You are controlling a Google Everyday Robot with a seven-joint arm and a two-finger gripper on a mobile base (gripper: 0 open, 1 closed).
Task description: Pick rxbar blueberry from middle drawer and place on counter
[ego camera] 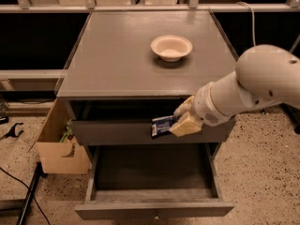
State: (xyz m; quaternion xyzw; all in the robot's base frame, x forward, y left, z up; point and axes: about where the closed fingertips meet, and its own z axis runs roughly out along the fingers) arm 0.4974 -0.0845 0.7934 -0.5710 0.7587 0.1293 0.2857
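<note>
Beneath the gripper (177, 120) the middle drawer (151, 167) is seen open; the rxbar blueberry (161, 125) is clamped in the gripper's fingers.

— What does the arm look like?
— A smooth, glossy white arm (243, 93), thick and rounded, with a bulging dome joint at the right edge of the frame.
— And its hand?
— The hand (179, 119), right of centre, has pale tan, blocky fingers (188, 124) below a white cuff.
</note>
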